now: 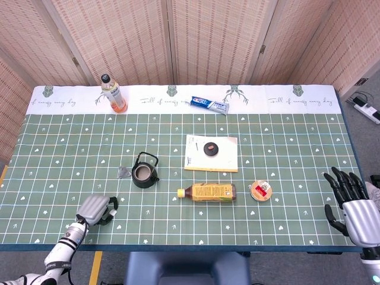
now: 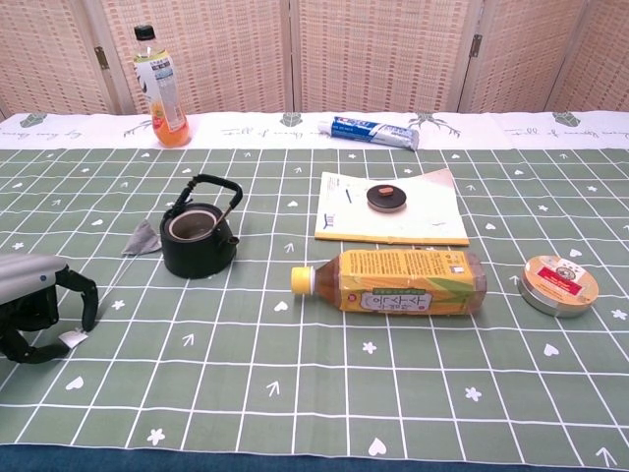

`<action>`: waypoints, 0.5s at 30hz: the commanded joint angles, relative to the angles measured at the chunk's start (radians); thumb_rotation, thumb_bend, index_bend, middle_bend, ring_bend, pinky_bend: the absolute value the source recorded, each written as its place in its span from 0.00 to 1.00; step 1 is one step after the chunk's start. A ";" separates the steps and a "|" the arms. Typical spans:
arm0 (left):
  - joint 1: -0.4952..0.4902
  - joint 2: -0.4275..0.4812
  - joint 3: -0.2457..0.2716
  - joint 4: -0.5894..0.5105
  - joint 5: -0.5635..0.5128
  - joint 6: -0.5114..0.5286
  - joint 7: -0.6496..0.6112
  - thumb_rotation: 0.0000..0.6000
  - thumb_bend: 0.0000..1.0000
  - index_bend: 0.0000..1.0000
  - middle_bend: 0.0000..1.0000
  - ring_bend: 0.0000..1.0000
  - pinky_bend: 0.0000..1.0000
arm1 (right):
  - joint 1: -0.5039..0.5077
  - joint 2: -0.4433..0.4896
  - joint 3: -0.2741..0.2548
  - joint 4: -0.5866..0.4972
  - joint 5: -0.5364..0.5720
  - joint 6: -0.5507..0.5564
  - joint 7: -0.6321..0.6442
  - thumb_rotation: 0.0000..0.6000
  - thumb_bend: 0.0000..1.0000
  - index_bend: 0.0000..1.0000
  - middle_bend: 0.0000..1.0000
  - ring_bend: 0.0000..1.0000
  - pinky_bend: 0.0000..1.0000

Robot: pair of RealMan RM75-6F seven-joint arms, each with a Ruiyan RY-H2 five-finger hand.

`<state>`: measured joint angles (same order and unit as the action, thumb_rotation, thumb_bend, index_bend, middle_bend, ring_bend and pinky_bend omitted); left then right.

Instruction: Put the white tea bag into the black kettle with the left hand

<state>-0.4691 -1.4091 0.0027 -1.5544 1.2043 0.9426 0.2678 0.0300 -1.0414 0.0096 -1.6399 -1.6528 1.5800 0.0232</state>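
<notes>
The left hand [image 1: 95,208] rests low on the green tablecloth [image 1: 285,154], near the front edge, at about 7 o'clock from the black kettle [image 1: 144,172]. In the chest view this hand [image 2: 34,305] has its dark fingers [image 2: 86,300] curled down toward the cloth, and a small white paper tag [image 2: 71,339] lies just under the fingertips. Whether the fingers really pinch the tag or only touch it, I cannot tell.

From the tag a thin string [image 2: 113,283] goes up the cloth to the tea bag [image 2: 143,238]. The tea bag lies flat on the table just beside the kettle, at 9 o'clock from it, outside the pot. It looks rather grey-white. The kettle stands upright with no lid on, its handle [image 2: 218,190] raised.

The right hand [image 1: 350,205] is at the right edge of the table, over the cloth's front corner, with its fingers spread apart and nothing in them.

At 3 o'clock from the kettle, a yellow bottle [image 1: 208,192] lies on its side, and a round tin [image 1: 260,190] sits further right. At 2 o'clock, a sheet of paper [image 1: 219,159] carries a small dark lid [image 1: 209,148]. Far at the back stand an orange drink bottle [image 1: 113,95] and a toothpaste tube [image 1: 209,105] on the white strip.
</notes>
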 commanded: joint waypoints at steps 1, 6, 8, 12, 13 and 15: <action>-0.002 -0.003 0.000 0.010 0.002 -0.002 -0.006 1.00 0.29 0.45 1.00 1.00 1.00 | 0.000 0.001 0.000 0.000 0.002 -0.001 0.002 1.00 0.54 0.00 0.00 0.00 0.00; -0.005 -0.006 0.000 0.026 0.015 0.000 -0.019 1.00 0.29 0.44 1.00 1.00 1.00 | 0.000 0.002 0.003 0.001 0.006 -0.002 0.005 1.00 0.54 0.00 0.00 0.00 0.00; -0.004 -0.009 0.002 0.032 0.022 0.002 -0.028 1.00 0.29 0.45 1.00 1.00 1.00 | 0.000 0.002 0.003 0.002 0.007 -0.001 0.006 1.00 0.54 0.00 0.00 0.00 0.00; -0.005 -0.009 0.000 0.037 0.020 -0.002 -0.039 1.00 0.29 0.47 1.00 1.00 1.00 | -0.001 0.002 0.008 0.002 0.014 0.001 0.006 1.00 0.54 0.00 0.00 0.00 0.00; -0.006 -0.008 0.000 0.037 0.021 -0.003 -0.042 1.00 0.29 0.48 1.00 1.00 1.00 | 0.000 0.001 0.008 0.002 0.016 -0.002 0.005 1.00 0.54 0.00 0.00 0.00 0.00; -0.007 -0.007 0.000 0.038 0.029 -0.003 -0.052 1.00 0.29 0.49 1.00 1.00 1.00 | 0.002 0.000 0.009 0.002 0.020 -0.008 0.003 1.00 0.54 0.00 0.00 0.00 0.00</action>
<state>-0.4751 -1.4166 0.0028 -1.5168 1.2302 0.9404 0.2188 0.0313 -1.0410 0.0184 -1.6378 -1.6342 1.5734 0.0267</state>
